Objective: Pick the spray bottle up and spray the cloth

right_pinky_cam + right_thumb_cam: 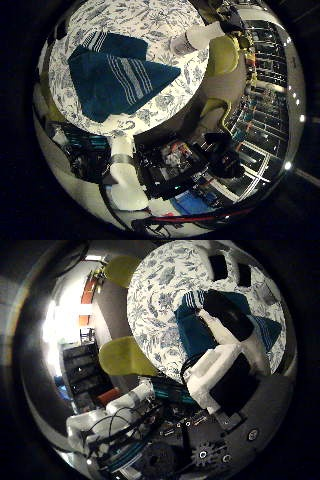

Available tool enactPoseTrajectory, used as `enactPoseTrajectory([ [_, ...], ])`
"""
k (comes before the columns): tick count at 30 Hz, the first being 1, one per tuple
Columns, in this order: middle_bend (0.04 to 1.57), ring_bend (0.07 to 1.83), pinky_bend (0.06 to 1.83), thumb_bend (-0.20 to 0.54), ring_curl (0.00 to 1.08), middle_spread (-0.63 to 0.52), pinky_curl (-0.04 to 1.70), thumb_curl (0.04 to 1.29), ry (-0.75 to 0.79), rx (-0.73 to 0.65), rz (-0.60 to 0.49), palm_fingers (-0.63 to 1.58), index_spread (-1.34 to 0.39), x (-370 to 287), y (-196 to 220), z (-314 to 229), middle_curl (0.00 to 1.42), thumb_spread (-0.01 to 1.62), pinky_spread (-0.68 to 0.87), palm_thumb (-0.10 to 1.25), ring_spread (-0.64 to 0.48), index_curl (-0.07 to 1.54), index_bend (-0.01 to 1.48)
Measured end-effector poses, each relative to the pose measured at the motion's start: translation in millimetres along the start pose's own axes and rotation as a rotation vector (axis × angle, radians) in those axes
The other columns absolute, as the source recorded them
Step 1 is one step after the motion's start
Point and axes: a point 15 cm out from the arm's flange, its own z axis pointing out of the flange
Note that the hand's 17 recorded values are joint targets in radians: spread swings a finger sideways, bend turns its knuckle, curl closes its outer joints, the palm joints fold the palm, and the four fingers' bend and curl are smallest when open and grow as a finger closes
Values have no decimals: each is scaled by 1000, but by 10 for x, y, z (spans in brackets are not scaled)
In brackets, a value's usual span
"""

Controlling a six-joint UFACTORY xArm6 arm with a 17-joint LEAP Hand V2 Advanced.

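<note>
A dark blue cloth [117, 77] with pale stripes lies folded on a round table [165, 102] covered in a blue floral print. The spray bottle [197, 39], pale-bodied with a black trigger head, rests on the table beside the cloth, near the table's rim. My hand [225, 365] hangs well above the table, over the cloth, and touches nothing. Its white and black fingers [222, 332] reach out relaxed across the view and hold nothing. The bottle is apart from the hand and does not show in the thumb side view.
Two yellow-green chairs [122, 357] [122, 267] stand at the table's edge. The white robot arm [125, 175] and its base with equipment sit beside the table. Dark shelving [265, 120] runs along one side of the room.
</note>
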Motion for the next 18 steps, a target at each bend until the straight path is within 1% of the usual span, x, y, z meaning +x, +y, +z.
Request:
enactPoseTrajectory([
  [4, 535, 609, 366, -7, 358, -233, 169, 336, -74, 52, 14, 605, -435, 49, 82, -175, 583, 1431, 133, 1036, -153, 598, 299],
  [6, 545, 638, 372, -12, 365, -246, 158, 333, -118, 90, 42, 643, -438, 172, 122, -274, 585, 1418, 130, 1015, -165, 596, 291],
  [7, 558, 657, 371, -28, 369, -251, 149, 324, -144, 113, 56, 674, -441, 244, 141, -325, 589, 1394, 130, 961, -173, 595, 289],
  [9, 572, 685, 390, -35, 378, -251, 138, 315, -197, 164, 95, 707, -440, 446, 183, -415, 596, 1351, 118, 878, -182, 596, 279],
  [12, 590, 711, 430, -30, 389, -248, 118, 310, -286, 241, 147, 721, -433, 746, 257, -519, 605, 1295, 110, 775, -196, 595, 252],
  [13, 596, 712, 432, -27, 390, -248, 116, 310, -310, 266, 162, 722, -434, 852, 284, -539, 608, 1292, 110, 771, -197, 595, 250],
  [15, 604, 733, 463, -28, 397, -248, 101, 307, -359, 325, 190, 715, -422, 1072, 338, -568, 613, 1263, 108, 700, -205, 594, 221],
  [18, 611, 755, 515, -27, 405, -236, 80, 308, -443, 424, 237, 701, -408, 1371, 389, -571, 621, 1219, 99, 642, -211, 585, 189],
])
